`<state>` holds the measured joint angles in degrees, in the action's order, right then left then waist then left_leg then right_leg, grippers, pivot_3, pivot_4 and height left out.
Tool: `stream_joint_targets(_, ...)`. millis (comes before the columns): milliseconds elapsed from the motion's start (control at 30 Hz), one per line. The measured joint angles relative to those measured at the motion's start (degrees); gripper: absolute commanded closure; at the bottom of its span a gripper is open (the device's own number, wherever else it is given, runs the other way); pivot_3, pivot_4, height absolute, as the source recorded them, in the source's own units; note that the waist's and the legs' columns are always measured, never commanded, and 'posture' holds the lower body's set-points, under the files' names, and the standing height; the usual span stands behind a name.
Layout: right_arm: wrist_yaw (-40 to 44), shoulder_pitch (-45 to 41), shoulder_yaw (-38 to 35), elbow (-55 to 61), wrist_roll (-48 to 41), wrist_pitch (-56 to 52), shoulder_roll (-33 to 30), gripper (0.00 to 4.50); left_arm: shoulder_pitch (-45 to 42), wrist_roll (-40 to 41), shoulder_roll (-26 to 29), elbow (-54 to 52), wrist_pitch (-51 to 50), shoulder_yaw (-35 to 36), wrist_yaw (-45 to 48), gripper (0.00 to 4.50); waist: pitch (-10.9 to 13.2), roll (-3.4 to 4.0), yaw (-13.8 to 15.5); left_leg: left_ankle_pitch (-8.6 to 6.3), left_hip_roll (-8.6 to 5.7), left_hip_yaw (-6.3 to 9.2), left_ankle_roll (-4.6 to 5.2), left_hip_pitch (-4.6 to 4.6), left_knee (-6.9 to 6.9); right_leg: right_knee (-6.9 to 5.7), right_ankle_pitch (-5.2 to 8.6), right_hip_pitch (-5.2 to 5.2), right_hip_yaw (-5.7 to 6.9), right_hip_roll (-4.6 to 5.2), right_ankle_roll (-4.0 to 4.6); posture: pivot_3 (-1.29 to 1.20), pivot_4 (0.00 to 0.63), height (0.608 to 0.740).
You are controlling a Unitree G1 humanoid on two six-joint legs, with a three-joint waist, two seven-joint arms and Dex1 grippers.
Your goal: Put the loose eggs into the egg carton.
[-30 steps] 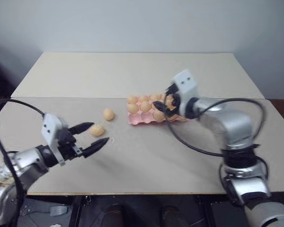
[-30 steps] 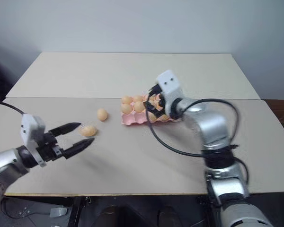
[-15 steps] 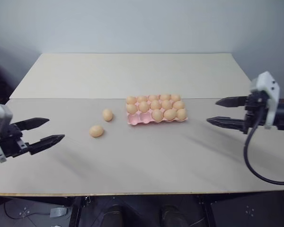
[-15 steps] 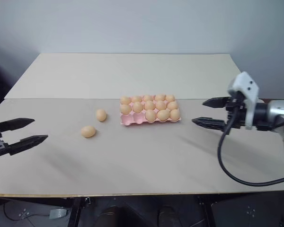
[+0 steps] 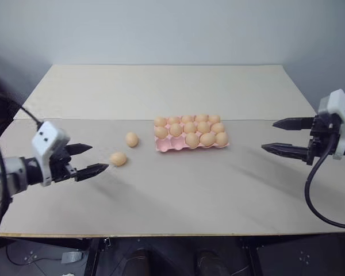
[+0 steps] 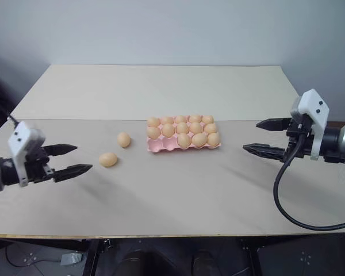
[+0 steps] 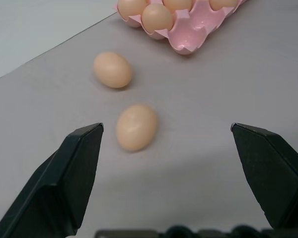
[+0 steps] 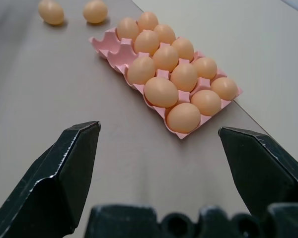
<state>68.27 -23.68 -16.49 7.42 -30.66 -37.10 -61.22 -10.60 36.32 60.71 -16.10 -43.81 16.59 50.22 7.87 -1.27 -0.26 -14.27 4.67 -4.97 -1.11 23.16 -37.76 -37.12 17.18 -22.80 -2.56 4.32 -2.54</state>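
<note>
From the head camera: the left gripper (image 5: 87, 159) hangs low over the table (image 5: 161, 92), jaws spread wide with nothing between them, nosed toward the nearer loose egg (image 5: 118, 158), close but not touching. That looks like a line-up for a pick. The second loose egg (image 5: 131, 139) lies just beyond, closer to the egg carton (image 5: 191, 133), which sits mid-table. Out on the far side the right gripper (image 5: 287, 137) is parked well apart from the carton, fingers wide and empty, presumably keeping out of the way.

Left wrist camera now: the two black fingers (image 7: 64, 181) frame the nearer egg, lying on its side nearer one finger than the other. Past it, the other egg, then the carton's corner with two bare pink cups showing, likely the target spots. Nothing lies between gripper and egg.

Right wrist camera: the right gripper's fingers (image 8: 59, 171) stand apart, looking down the carton's length. Most cups are filled; the empty ones sit at the end toward the two loose eggs. My guess is the filled neighbours could crowd a placement there.
</note>
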Motion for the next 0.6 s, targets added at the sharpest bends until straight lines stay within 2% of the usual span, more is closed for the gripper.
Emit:
stream_joint_targets(267,-1.0,2.2,-0.3,1.8,0.0,0.0,0.1,0.06,-15.5,-10.8,-3.9,20.0,9.0,-15.8,7.8,0.00,0.0,0.00,0.5,0.00,-0.01,-0.02,0.00,0.11,-0.05,0.01,0.00,-0.07,0.00,-0.02,-0.01,0.00,0.150,0.740)
stream_joint_targets(600,-2.3,5.3,-3.1,4.2,-1.9,-0.8,-0.6,0.06,-27.2,-19.7,-11.8,41.3,19.3,-22.9,16.8,0.00,0.0,0.00,1.0,0.02,-0.03,0.03,-0.01,0.12,-0.14,-0.02,-0.02,0.00,0.05,-0.01,-0.03,0.00,0.150,0.740)
